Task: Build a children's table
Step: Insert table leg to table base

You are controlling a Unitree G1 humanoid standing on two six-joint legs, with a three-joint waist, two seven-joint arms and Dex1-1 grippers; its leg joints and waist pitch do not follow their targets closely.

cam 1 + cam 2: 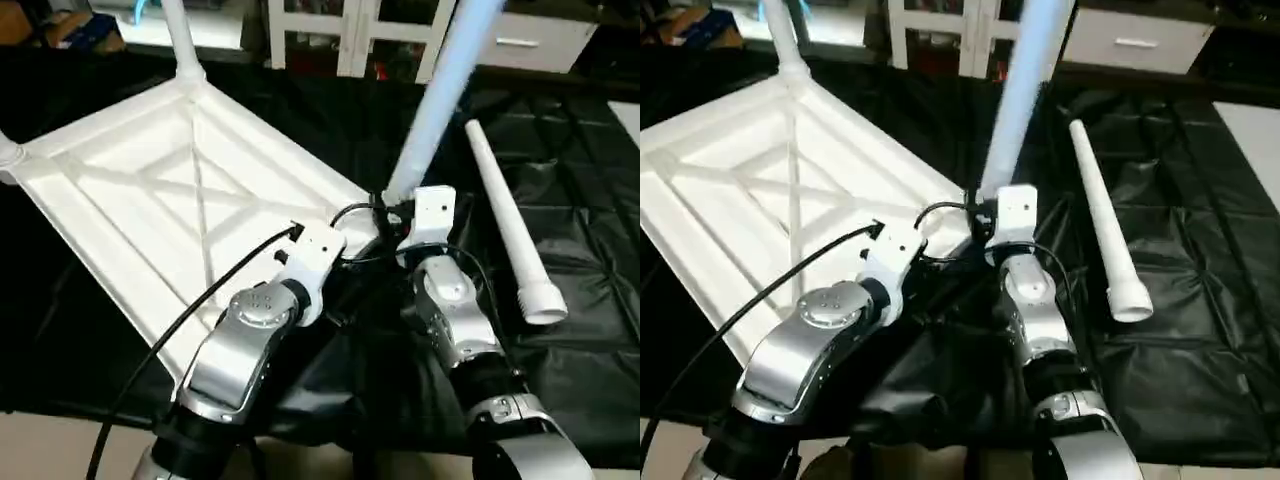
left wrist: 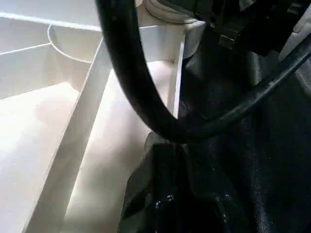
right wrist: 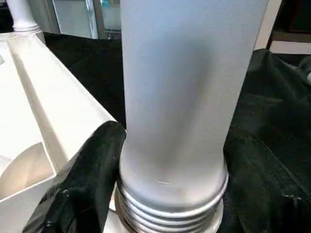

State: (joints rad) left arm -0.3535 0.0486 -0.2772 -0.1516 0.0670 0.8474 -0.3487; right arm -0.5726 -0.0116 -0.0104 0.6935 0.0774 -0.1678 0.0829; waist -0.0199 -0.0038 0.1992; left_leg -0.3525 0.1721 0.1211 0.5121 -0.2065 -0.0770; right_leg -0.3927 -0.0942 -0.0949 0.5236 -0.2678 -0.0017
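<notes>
The children's table lies upside down on the black cloth, its white ribbed tabletop (image 1: 150, 190) facing up. One leg (image 1: 180, 40) stands in the far corner socket and another (image 1: 5, 150) at the left corner. A third leg (image 1: 440, 100) stands tilted at the near right corner, its threaded end (image 3: 170, 213) showing above the socket. My right gripper (image 1: 392, 215) is open around this leg's base, with one black finger (image 3: 92, 170) against its side. My left gripper (image 1: 296, 234) is shut at the tabletop's near edge, its dark fingers (image 2: 165, 194) beside the rim wall. A loose leg (image 1: 505, 225) lies to the right.
A black cable (image 1: 180, 320) runs from my left wrist down across the tabletop. The black cloth (image 1: 570, 380) lies in folds on the right. White furniture (image 1: 350, 30) and a drawer unit (image 1: 530, 40) stand behind the work table.
</notes>
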